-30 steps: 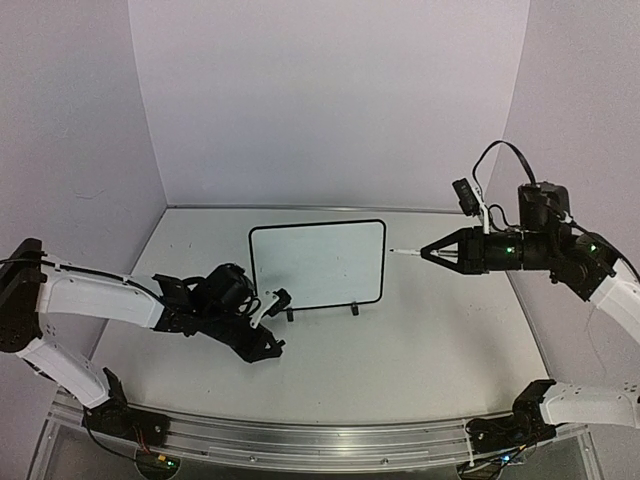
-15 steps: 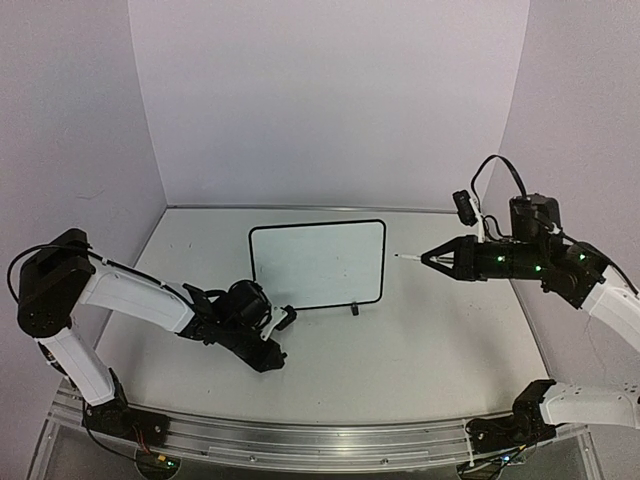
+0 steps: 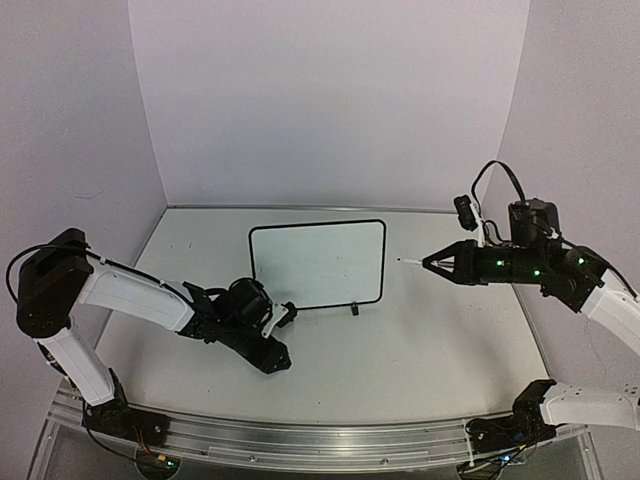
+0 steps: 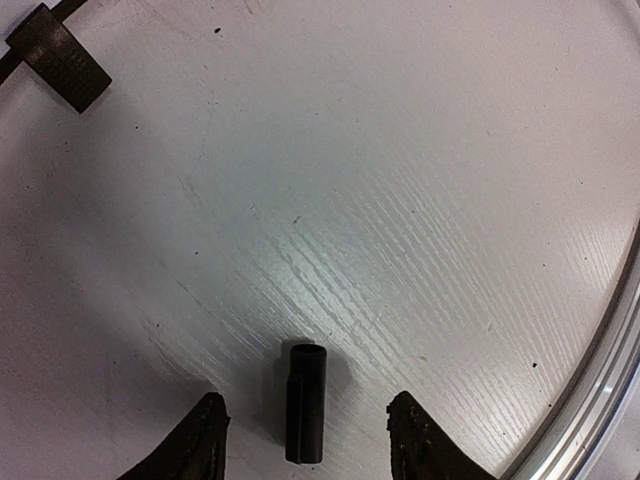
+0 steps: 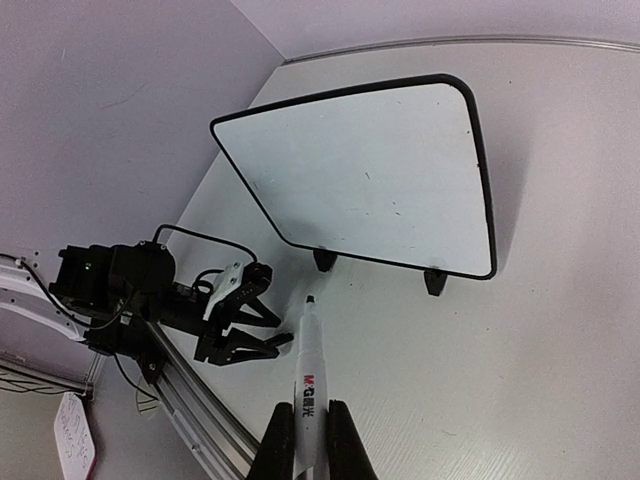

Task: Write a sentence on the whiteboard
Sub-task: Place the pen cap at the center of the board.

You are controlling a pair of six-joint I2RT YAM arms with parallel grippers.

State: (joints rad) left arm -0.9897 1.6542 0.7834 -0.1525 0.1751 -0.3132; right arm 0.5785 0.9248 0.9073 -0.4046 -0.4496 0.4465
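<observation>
From above, the whiteboard [image 3: 318, 262] stands upright on its two feet in the middle of the table [image 3: 430, 350], and its face looks blank. The right gripper [image 3: 432, 263] hangs just off the board's right edge, pressed together on a marker [image 3: 412, 263] whose bare tip points at the board without touching it. The left gripper [image 3: 278, 342] sits low on the table in front of the board's left corner.

The left wrist camera shows its fingers [image 4: 208, 432] spread, with a small black cap [image 4: 306, 403] lying loose on the table between them, touched by neither. One foot of the board [image 4: 60, 58] shows in the top left corner.

The right wrist camera shows the marker pinched between the closed fingers, nib forward, and the board's face bare apart from a few faint specks.

I judge the marker is uncapped and no writing has begun. Next, the right arm should bring the nib to the upper left of the board and press lightly, since the board stands free and might tip or slide unless the left arm steadies it
</observation>
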